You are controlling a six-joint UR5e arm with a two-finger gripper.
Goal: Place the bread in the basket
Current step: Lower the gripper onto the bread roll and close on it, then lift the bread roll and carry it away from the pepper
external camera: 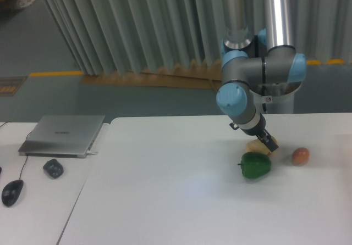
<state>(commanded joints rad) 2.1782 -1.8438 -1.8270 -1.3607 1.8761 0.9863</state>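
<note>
The bread (pixel 256 146) is a pale yellow-tan roll lying on the white table (pixel 165 190), just behind the green pepper (pixel 255 165), which hides its lower part. My gripper (pixel 269 142) lines up with the right end of the bread in the picture, but is well above the table. Its dark fingers are small and partly merged with the bread, so I cannot tell whether they are open or shut. No basket is in view.
An orange-brown egg-shaped ball (pixel 300 156) lies right of the pepper. On the left table are a closed grey laptop (pixel 63 135), a dark lump (pixel 53 168) and a black mouse (pixel 12 191). The arm's base column (pixel 278 14) stands behind the table.
</note>
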